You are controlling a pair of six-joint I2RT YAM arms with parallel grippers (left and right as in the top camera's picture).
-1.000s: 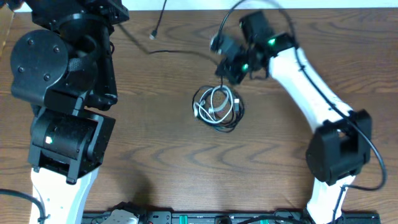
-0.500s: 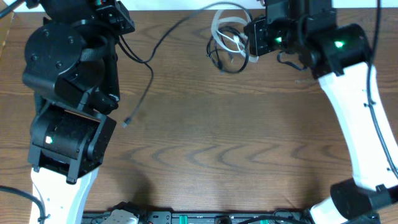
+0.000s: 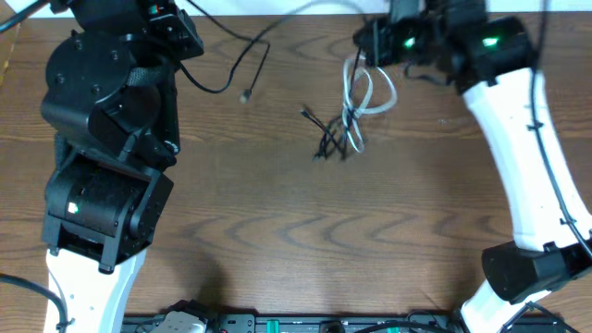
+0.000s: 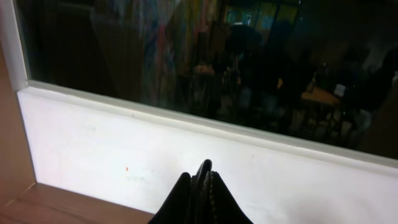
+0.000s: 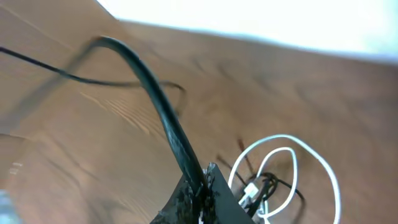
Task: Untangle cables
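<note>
My right gripper is shut on the black cable, high above the table's far edge. The white cable hangs below it in loops. It is still caught in a knot of black cable that hangs above the tabletop. A long run of black cable leads left toward my left arm, and its plug end hangs free. My left gripper is shut and faces a white wall. It holds black cable in its jaws, and it is out of the overhead view.
The left arm's bulky black body covers the table's left side. The right arm's white link runs down the right side. A white wall and dark window lie past the table's far edge.
My right gripper has lifted the bundle off the table's middle and carried it toward the far edge. The bundle has loosened and now hangs stretched downward. The black plug end has swung up and to the right.
</note>
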